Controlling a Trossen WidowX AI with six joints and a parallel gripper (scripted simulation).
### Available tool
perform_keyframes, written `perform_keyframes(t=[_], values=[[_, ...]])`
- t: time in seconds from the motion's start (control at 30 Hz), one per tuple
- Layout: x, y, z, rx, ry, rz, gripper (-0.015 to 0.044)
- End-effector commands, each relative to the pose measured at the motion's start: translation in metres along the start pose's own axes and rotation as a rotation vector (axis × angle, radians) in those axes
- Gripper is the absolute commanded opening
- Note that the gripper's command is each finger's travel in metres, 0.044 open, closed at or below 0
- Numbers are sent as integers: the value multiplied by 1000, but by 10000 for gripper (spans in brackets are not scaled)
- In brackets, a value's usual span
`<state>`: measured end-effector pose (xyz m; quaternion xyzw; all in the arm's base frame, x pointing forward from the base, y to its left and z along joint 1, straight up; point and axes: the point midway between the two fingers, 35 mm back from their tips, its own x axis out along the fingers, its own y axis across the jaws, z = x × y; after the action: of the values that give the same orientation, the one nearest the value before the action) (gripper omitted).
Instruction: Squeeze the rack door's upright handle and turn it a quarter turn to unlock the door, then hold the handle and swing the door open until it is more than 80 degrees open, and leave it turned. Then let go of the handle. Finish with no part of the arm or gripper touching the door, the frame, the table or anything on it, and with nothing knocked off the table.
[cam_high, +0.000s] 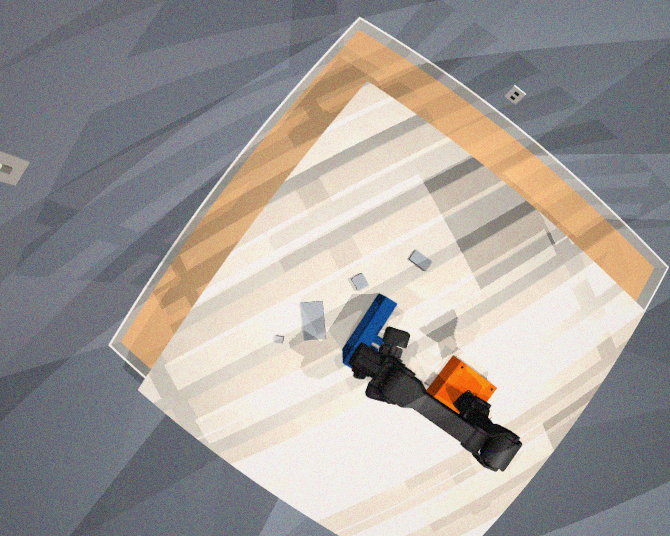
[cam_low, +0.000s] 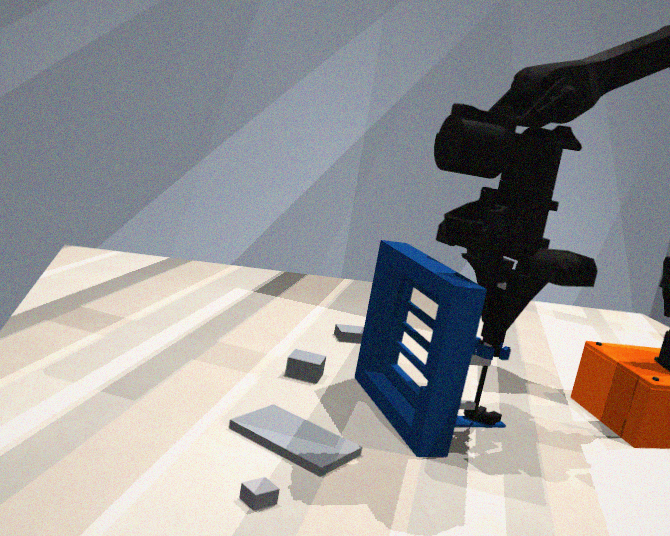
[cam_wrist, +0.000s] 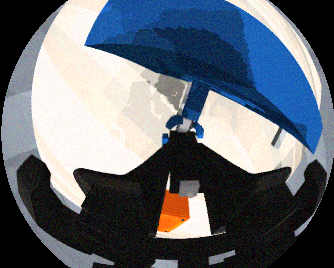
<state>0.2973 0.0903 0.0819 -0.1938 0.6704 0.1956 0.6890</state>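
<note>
The handle (cam_wrist: 189, 188) stands clamped between my gripper's fingers (cam_high: 375, 350) (cam_low: 493, 342), beside the blue frame (cam_high: 369, 329) (cam_low: 458, 357) (cam_wrist: 280, 75), away from the desk's edges.

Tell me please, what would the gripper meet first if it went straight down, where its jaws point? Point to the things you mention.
The gripper (cam_high: 384, 349) (cam_low: 494, 339) (cam_wrist: 183, 147), shut on the upright handle (cam_low: 480, 385) (cam_wrist: 189, 188), would probably meet the blue upper bracket (cam_low: 483, 350) (cam_wrist: 198, 100) first, just under the fingertips; the exact gap is unclear.
</note>
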Motion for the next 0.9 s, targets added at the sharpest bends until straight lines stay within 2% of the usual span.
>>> perform_keyframes(t=[0.0,0.87], values=[[1,0,-1,-186,4,0,10],[1,0,-1,-1467,3,3,10]])
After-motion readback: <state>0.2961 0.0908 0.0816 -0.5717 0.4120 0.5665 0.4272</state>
